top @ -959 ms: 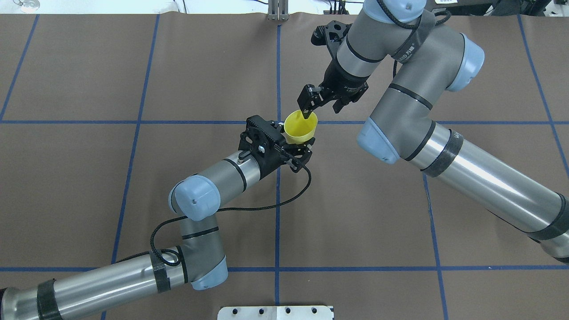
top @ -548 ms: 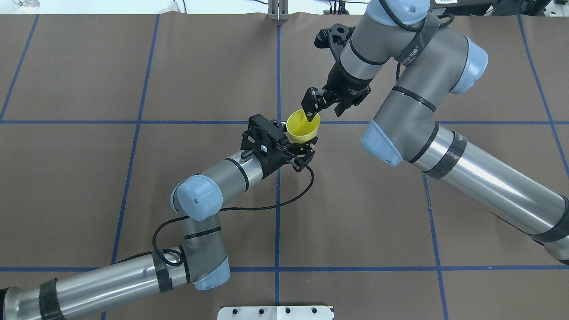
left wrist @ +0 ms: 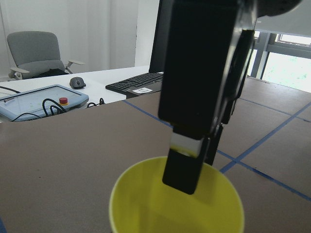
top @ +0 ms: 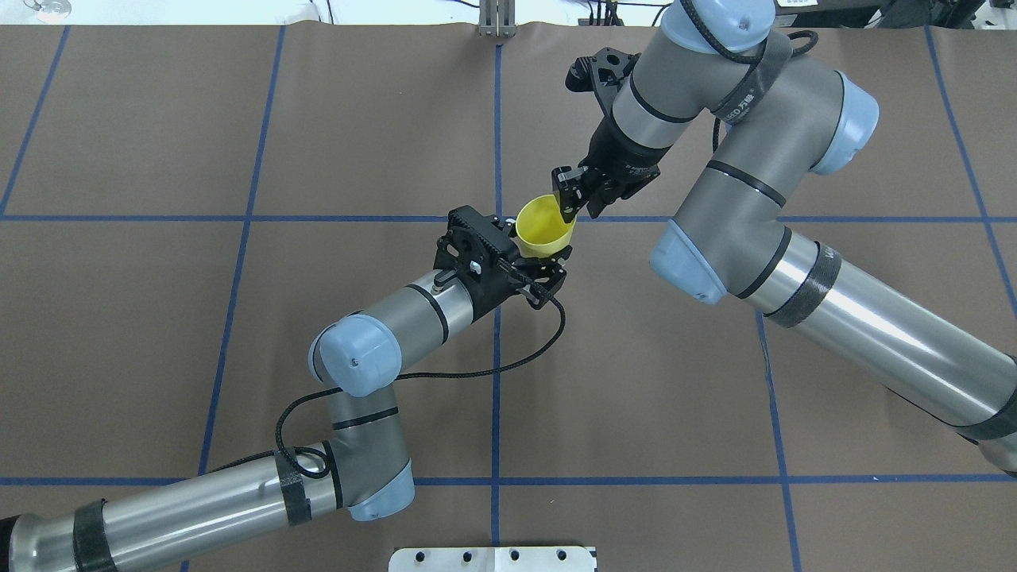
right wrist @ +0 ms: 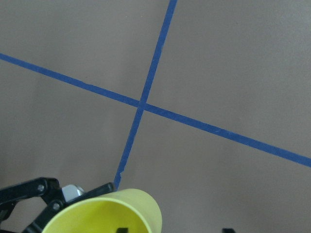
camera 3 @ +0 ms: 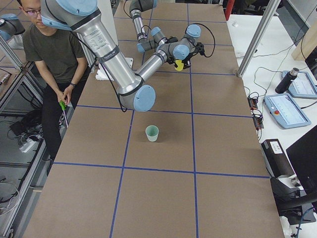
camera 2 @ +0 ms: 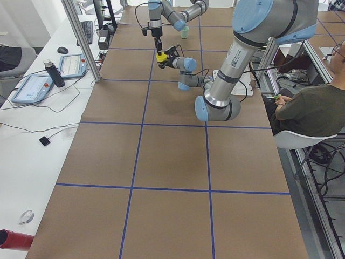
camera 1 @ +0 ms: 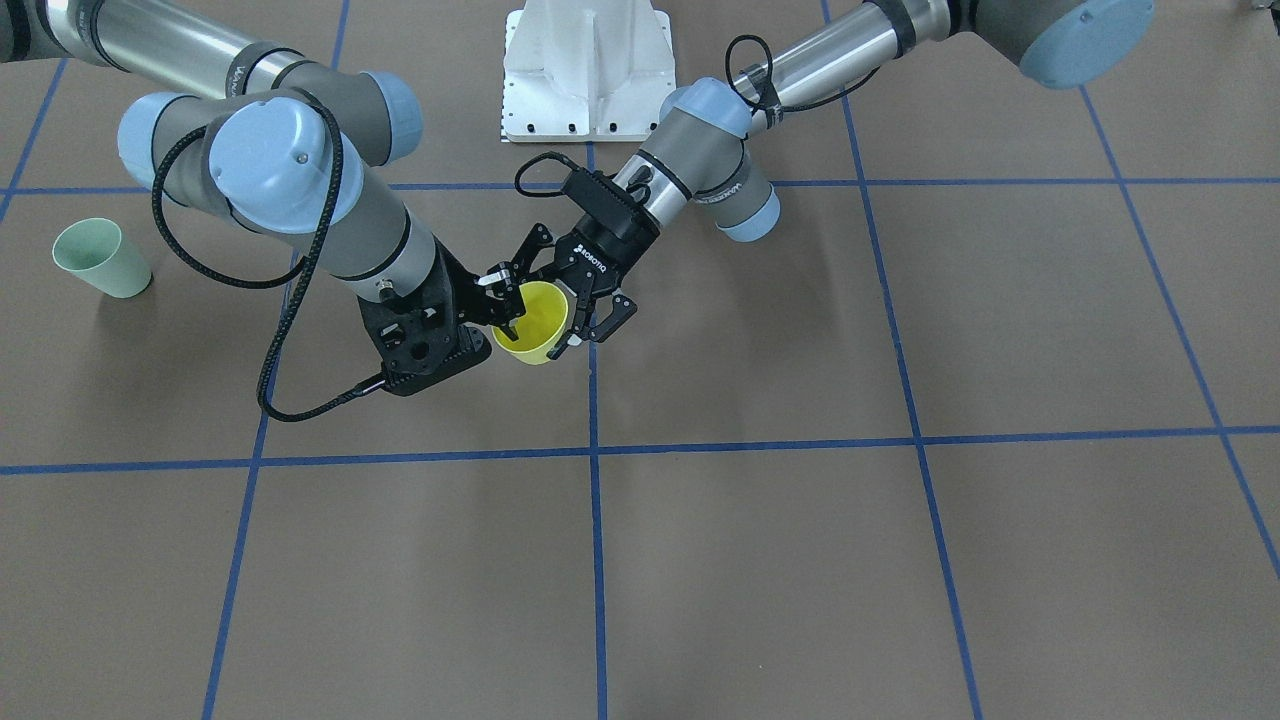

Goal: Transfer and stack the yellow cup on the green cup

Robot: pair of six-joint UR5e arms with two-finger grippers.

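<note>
1. Held cup sits near the mid-worktop tape crossing, just to the robot's right of the centre line, mouth upward.
2. Left pincer reaches in from the robot's side, a finger on either side of the cup's wall, below the rim.
3. Right pincer comes from the far right; one finger inside the rim, the other outside it (wrist view confirms).
4. Standing cup is upright on the worktop, far out on the robot's right, well apart from the held cup.
5. Base plate lies at the robot's edge, on the centre line.
</note>
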